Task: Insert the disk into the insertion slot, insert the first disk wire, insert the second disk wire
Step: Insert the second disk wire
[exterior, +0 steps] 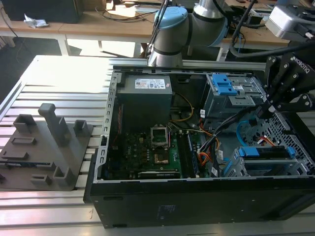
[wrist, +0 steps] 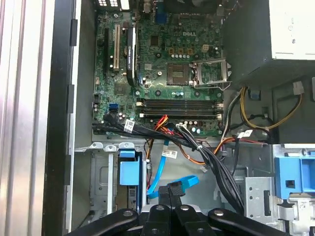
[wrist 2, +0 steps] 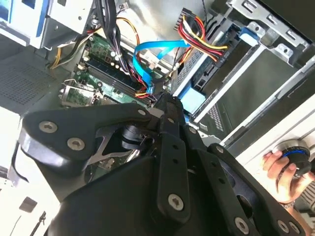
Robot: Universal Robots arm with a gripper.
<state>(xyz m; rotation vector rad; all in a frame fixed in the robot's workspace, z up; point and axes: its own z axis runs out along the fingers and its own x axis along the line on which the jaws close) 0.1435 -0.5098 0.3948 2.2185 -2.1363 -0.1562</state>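
The disk (exterior: 268, 164), silver in its blue caddy (wrist 2: 193, 93), lies inside the insertion slot (exterior: 236, 164), the grey cage at the exterior view's lower right. My gripper (exterior: 261, 112) hovers just above that cage. In both wrist views its fingers (wrist: 162, 199) are shut on nothing; the second disk wire (wrist 2: 152, 51), a flat light-blue band (wrist: 189, 181), lies loose in the case. The first disk wire (wrist 2: 199, 34), a bundle of red, orange and black wires, runs to the disk's rear end; its plug is hidden.
The open case holds a motherboard (wrist: 172, 64), a power supply (exterior: 145, 93) and a taller cage with blue latches (exterior: 224, 86). A thick black cable bundle (wrist: 216, 162) crosses near the gripper. A grey fixture (exterior: 49, 147) stands outside the case. A person's hand (wrist 2: 280, 172) rests beyond the case edge.
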